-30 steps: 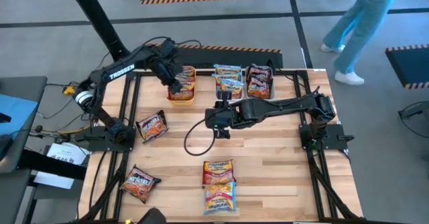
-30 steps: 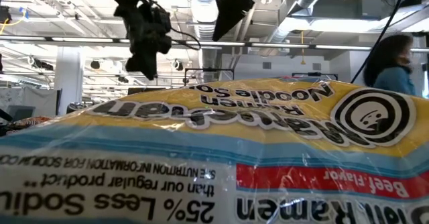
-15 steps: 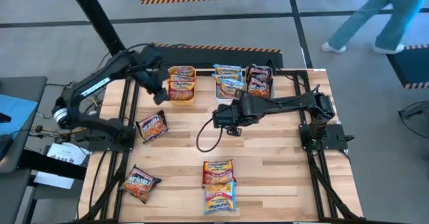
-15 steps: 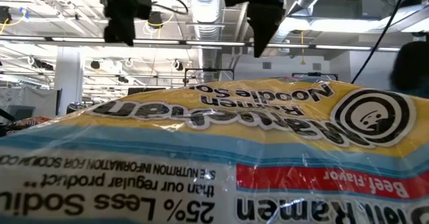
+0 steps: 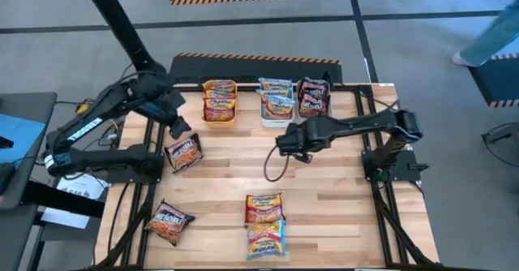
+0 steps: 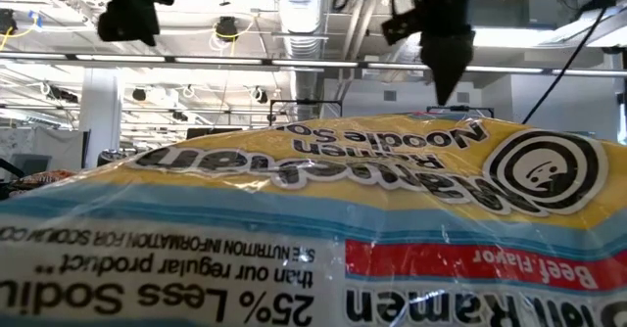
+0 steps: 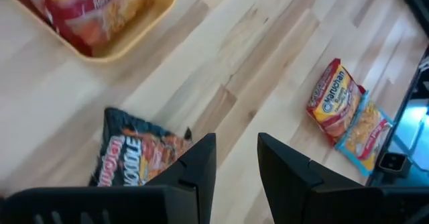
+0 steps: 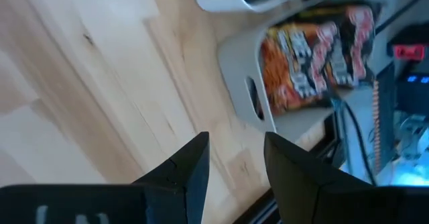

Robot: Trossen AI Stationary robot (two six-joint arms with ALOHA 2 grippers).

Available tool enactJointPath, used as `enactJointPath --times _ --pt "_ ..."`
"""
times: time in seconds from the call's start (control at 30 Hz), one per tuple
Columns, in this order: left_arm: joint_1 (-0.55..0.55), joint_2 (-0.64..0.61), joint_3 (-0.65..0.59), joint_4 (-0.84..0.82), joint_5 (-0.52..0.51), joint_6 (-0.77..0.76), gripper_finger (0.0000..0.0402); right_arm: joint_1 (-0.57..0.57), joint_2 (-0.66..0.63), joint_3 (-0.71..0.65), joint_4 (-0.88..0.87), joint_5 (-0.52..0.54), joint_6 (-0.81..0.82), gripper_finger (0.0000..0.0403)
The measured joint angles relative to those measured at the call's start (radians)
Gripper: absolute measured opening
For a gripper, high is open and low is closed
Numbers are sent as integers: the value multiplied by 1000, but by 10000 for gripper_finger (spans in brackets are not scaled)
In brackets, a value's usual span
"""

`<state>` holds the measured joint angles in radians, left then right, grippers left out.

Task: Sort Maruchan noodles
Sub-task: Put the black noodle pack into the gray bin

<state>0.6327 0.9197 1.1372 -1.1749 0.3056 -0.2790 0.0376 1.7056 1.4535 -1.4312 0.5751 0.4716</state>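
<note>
Packets of Maruchan noodles (image 5: 264, 224) lay on the table's near part; others filled the orange bin (image 5: 219, 115), sorted by colour, I think. Left gripper (image 5: 178, 126) hovered released above a dark packet (image 5: 183, 152), probably to pick it. Right gripper (image 5: 290, 148) waited mid-table, released, empty.

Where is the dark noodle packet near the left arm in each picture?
High view: dark packet on the table's left side, below the orange bin.
Low view: not seen; a big yellow packet blocks the view.
Left wrist view: dark packet partly behind the claw's fingers.
Right wrist view: not in it.
Shared landmark: the orange bin, in the high and left wrist views.
</note>
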Motion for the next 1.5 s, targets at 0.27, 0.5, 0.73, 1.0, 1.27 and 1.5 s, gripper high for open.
enactJointPath --times 0.27,0.5,0.73,1.0,1.27,1.5 --pt "0 -70 -85 -22 32 -9 110 6 -186 -122 3 -2 160 166" --pt "0 -76 -160 -22 83 43 151 72 -319 -195 36 -27 196 166" --pt "-4 -55 -179 -29 109 19 177 165 -419 -272 174 -60 189 166" --pt "-86 -54 -179 -31 17 -21 174 228 -458 -318 278 -80 185 166" --pt "-218 -54 -179 -31 -148 -85 173 229 -456 -318 308 -81 183 166" --pt "-342 -38 -178 -32 -265 -162 173 229 -456 -318 311 -81 183 166"
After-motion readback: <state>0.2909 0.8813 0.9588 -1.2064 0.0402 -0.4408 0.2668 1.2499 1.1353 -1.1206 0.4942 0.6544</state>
